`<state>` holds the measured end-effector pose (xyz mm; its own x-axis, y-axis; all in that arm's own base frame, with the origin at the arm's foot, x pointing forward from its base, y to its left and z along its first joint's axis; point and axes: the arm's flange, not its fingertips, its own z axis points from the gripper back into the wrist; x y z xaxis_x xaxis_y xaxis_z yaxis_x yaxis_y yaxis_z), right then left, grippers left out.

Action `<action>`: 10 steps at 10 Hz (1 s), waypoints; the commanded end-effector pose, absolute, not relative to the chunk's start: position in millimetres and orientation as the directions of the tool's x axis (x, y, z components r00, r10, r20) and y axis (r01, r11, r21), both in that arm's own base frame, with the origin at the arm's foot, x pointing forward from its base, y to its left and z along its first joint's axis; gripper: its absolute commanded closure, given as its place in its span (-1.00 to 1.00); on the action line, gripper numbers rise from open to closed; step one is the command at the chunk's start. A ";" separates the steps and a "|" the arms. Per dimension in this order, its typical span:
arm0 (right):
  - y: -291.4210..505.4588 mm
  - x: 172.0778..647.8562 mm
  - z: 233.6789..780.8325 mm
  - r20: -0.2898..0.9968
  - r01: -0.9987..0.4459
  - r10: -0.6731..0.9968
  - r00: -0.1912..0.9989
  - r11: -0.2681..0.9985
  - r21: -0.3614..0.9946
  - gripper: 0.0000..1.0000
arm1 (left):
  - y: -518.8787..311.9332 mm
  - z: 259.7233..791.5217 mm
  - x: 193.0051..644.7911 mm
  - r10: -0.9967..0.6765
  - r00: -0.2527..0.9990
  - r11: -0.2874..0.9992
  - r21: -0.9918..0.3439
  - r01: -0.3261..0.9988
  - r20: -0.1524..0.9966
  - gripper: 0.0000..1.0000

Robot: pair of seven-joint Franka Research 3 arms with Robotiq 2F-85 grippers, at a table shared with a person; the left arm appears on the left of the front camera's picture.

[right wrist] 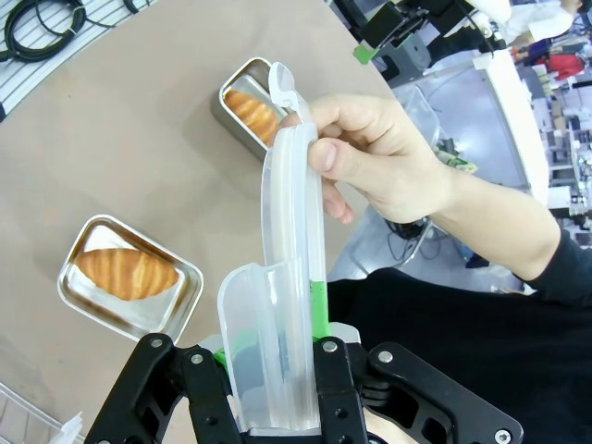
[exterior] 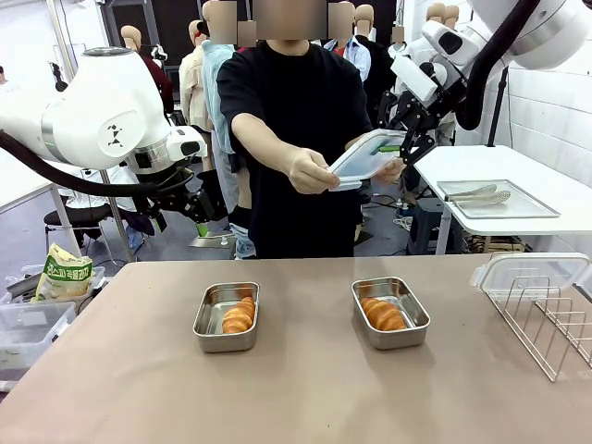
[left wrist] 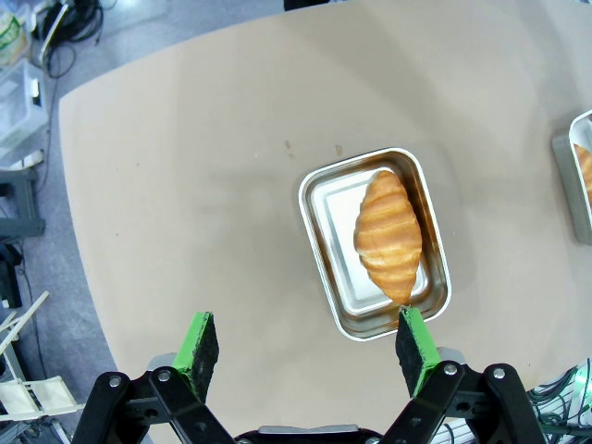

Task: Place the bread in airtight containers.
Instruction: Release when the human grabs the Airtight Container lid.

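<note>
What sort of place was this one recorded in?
Most likely a robotics lab rather than a kitchen: a white robot arm at a plain brown table, a white workbench with a metal tray behind, plastic bins alongside.

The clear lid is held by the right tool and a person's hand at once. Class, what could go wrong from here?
The lid may twist or slip if the right tool and the hand pull against each other.
Gripped at one edge, it could land askew on a tin.

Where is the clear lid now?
Front view: the lid is in the air near the table's far edge, right of centre, held between the person's hand and the right tool.
</note>
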<state>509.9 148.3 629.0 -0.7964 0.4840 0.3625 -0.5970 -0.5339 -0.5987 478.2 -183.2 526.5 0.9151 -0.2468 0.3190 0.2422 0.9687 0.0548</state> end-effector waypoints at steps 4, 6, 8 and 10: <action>149.5 502.7 629.9 0.353 -0.588 0.478 -0.804 -0.553 -0.590 -0.50 | -181.0 527.9 477.8 -0.245 0.915 0.969 0.056 0.240 0.320 -1.00; 149.3 501.2 628.6 0.351 -0.587 0.479 -0.805 -0.551 -0.593 -1.00 | -181.0 527.9 477.8 -0.245 0.915 0.969 0.056 0.240 0.320 -1.00; 148.5 499.7 628.8 0.344 -0.587 0.486 -0.804 -0.550 -0.594 -1.00 | -181.0 527.9 477.8 -0.245 0.915 0.969 0.056 0.240 0.320 -1.00; 147.2 499.4 628.0 0.341 -0.594 0.498 -0.797 -0.546 -0.591 -1.00 | -181.0 527.9 477.8 -0.245 0.915 0.969 0.056 0.240 0.320 -1.00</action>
<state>504.9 148.2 632.9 -0.8009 0.4811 0.3566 -0.5912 -0.5403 -0.5988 478.2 -183.2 526.5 0.9151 -0.2468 0.3190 0.2422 0.9687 0.0548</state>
